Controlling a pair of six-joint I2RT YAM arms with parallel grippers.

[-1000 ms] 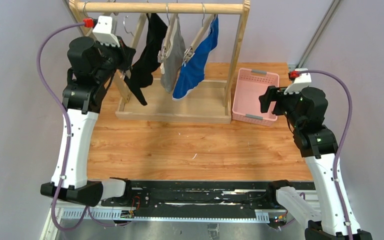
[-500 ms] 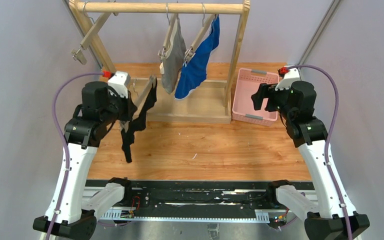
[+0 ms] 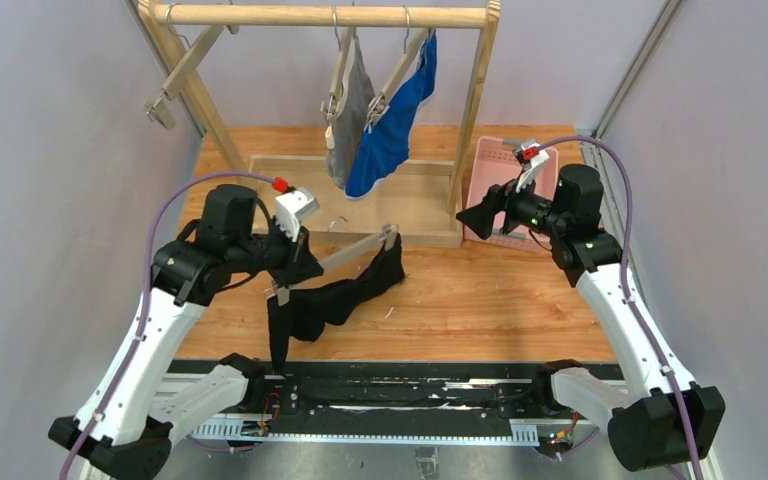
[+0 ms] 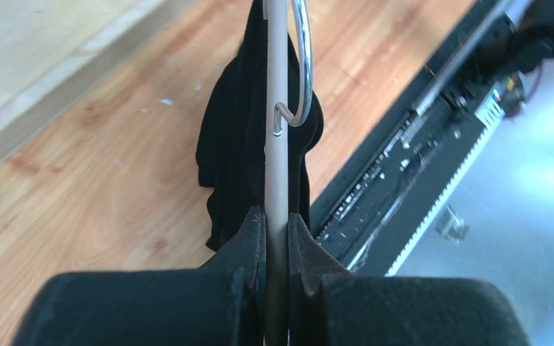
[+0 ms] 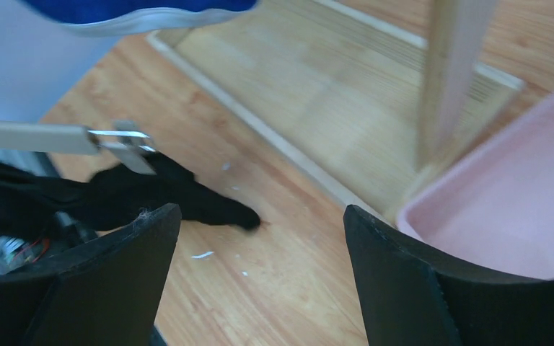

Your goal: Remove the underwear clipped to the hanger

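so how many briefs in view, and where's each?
3. Grey briefs and blue briefs hang on the rack rail. Black briefs droop above the table from the hanger clamped in the left gripper. None looks hidden.

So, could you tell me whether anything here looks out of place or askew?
Yes: an empty hanger at the rail's left end hangs steeply tilted, outside the rack's post. The left gripper holds a second hanger off the rail, its black briefs sagging above the table.
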